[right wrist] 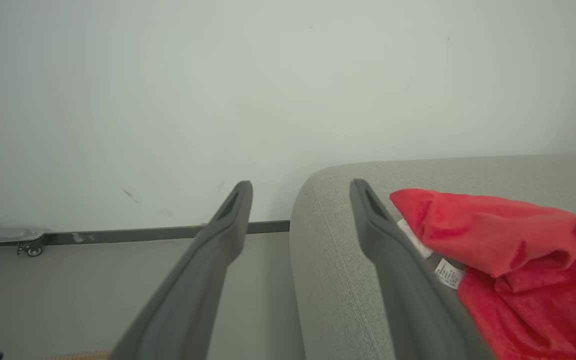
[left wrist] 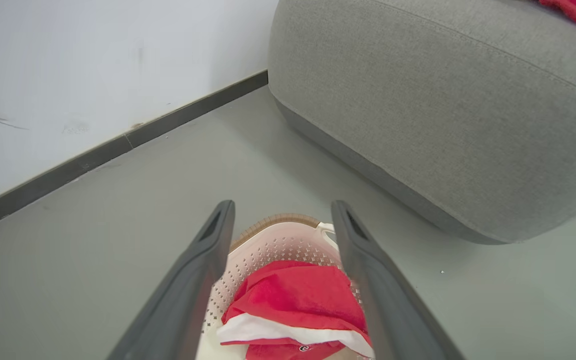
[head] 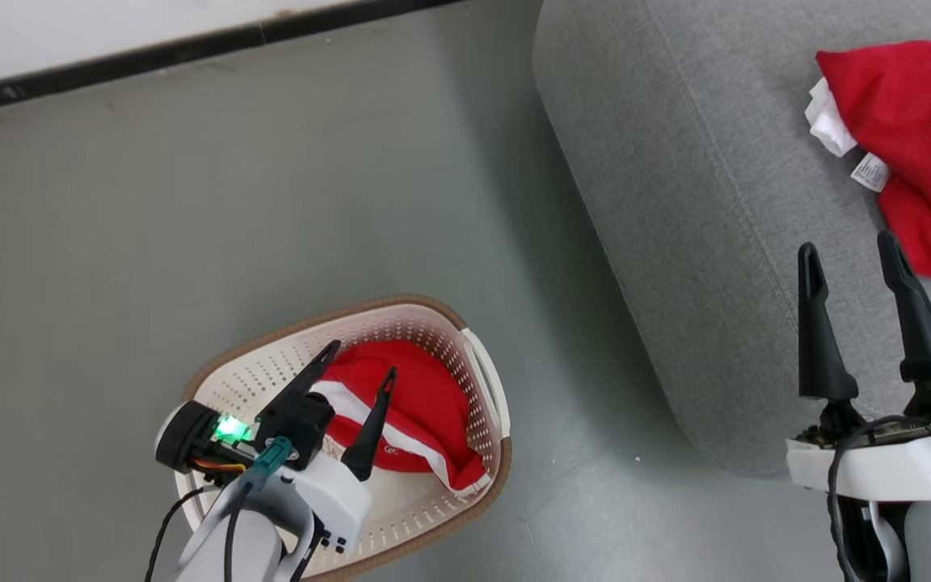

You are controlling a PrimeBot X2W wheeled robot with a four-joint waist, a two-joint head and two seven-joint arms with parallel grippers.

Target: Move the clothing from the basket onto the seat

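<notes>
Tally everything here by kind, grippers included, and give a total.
Red garments: 2, the striped garment in the basket, the labelled garment on the sofa
Baskets: 1
Sofas: 1
Grippers: 2, the left gripper and the right gripper, both open
Total: 6

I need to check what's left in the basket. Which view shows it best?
Head view: nearly the whole basket shows from above, a red garment inside. Left wrist view shows its far part; right wrist view, a sliver of it.
</notes>
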